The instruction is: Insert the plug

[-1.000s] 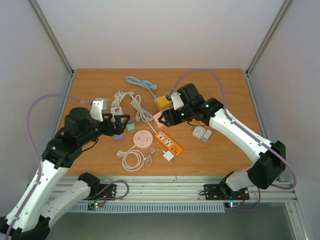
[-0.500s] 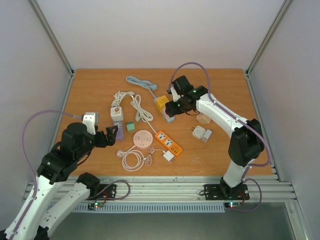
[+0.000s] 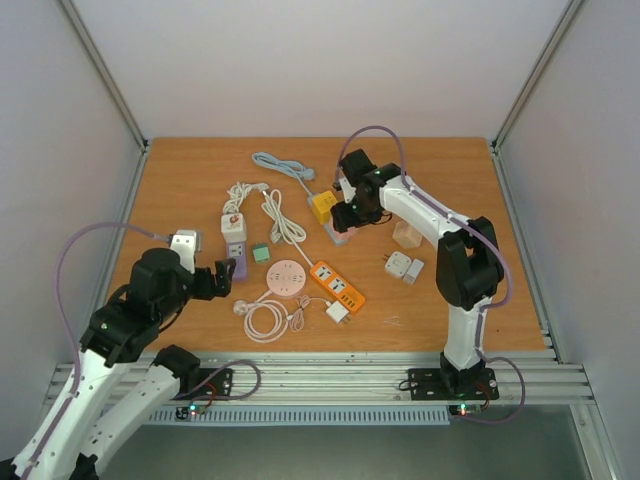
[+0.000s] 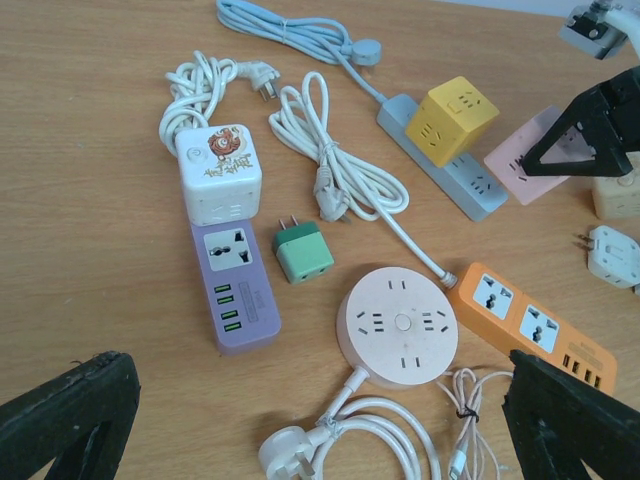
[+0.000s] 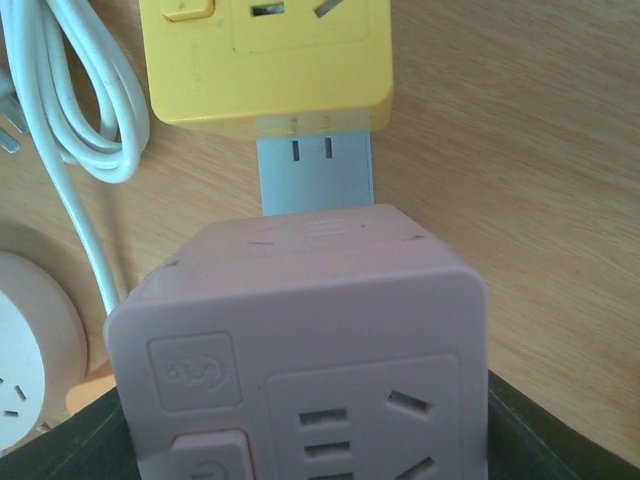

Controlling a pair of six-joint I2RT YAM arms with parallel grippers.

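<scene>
My right gripper [image 5: 310, 440] is shut on a pink cube plug [image 5: 300, 340], its dark fingers at the cube's two lower sides. The cube hangs just in front of a blue-grey power strip [image 5: 318, 172], whose free socket slots show beyond it. A yellow cube [image 5: 265, 55] sits plugged into that strip further along. In the top view the right gripper [image 3: 347, 216] is at the back centre, over the strip [image 3: 338, 236]. My left gripper [image 4: 320, 430] is open and empty above the near-left table, by the purple strip [image 3: 238, 268].
A white cube [image 4: 218, 172] sits on the purple strip [image 4: 235, 285]. Beside it lie a green adapter [image 4: 302, 250], a round pale socket [image 4: 397, 325] with its coiled cord, and an orange strip [image 4: 525, 325]. White adapters [image 3: 403, 266] lie at the right.
The right arm has swung back from the table's centre with the pink cube, to the blue-grey strip by the yellow cube. The left arm has drawn back toward the near left.
</scene>
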